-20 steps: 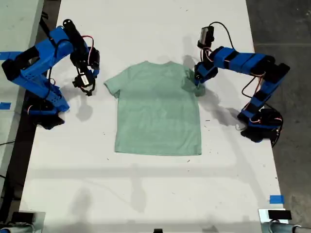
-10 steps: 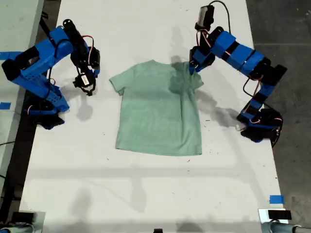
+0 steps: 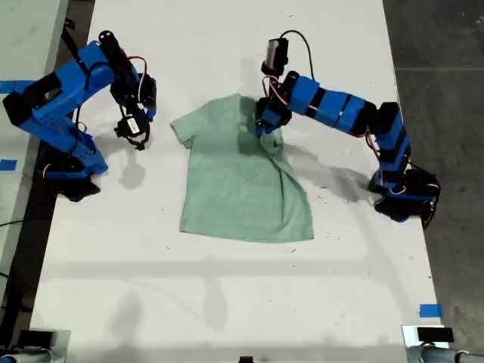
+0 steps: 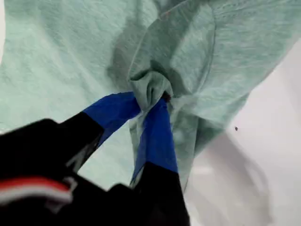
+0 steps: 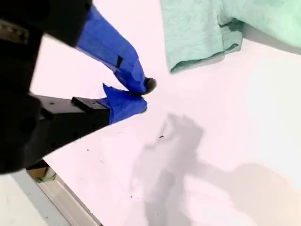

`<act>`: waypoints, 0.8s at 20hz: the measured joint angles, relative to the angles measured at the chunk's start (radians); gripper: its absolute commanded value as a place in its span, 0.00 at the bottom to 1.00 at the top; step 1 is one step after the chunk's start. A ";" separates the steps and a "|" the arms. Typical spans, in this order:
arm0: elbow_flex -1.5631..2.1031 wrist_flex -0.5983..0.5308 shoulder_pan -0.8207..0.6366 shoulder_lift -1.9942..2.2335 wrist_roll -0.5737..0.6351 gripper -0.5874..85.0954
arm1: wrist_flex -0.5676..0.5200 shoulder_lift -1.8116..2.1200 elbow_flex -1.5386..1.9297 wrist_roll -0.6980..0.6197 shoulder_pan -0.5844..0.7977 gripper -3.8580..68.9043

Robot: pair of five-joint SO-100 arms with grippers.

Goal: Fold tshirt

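One fold is under way and none is finished. The tshirt (image 3: 246,178) lies on the white worktop (image 3: 227,302), between the two arms, with its hem toward the near edge of the exterior view and its collar toward the far edge. The lower body and the sleeve on the exterior view's left lie flat and untouched; the sleeve on the exterior view's right is lifted and drawn over the chest, so a slanting crease runs down to the hem corner on that side.

My first gripper (image 4: 153,101) has its jaws clamped tight on a bunched pinch of that sleeve fabric, and in the exterior view it sits above the upper chest near the collar. My second gripper (image 5: 136,94) hangs over bare worktop just beside the flat sleeve; its jaws are almost together and hold nothing.

By this reading, the carried side has yet to be laid down and smoothed, the opposite side has yet to be brought in, and the bottom-to-top fold remains.

No container shows in any view, so nothing is held in one.
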 measured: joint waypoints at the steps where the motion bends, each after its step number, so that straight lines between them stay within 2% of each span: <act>1: 0.000 -0.006 0.002 0.000 0.000 0.01 | -0.052 -0.023 0.000 0.000 -0.017 0.40; 3: 0.000 -0.009 0.003 0.000 -0.002 0.01 | -0.133 -0.060 0.000 0.002 -0.049 0.59; 5: 0.000 -0.009 0.003 0.000 -0.008 0.01 | -0.181 -0.069 0.000 0.005 -0.067 0.52; 8: 0.000 -0.015 0.015 0.000 -0.018 0.02 | -0.179 -0.069 0.000 0.005 -0.077 0.44; 12: 0.000 -0.015 0.021 0.000 -0.023 0.02 | -0.044 0.000 0.008 0.009 -0.074 0.39; 16: 0.000 -0.018 0.031 0.000 -0.028 0.01 | 0.141 0.222 0.069 0.009 -0.054 0.33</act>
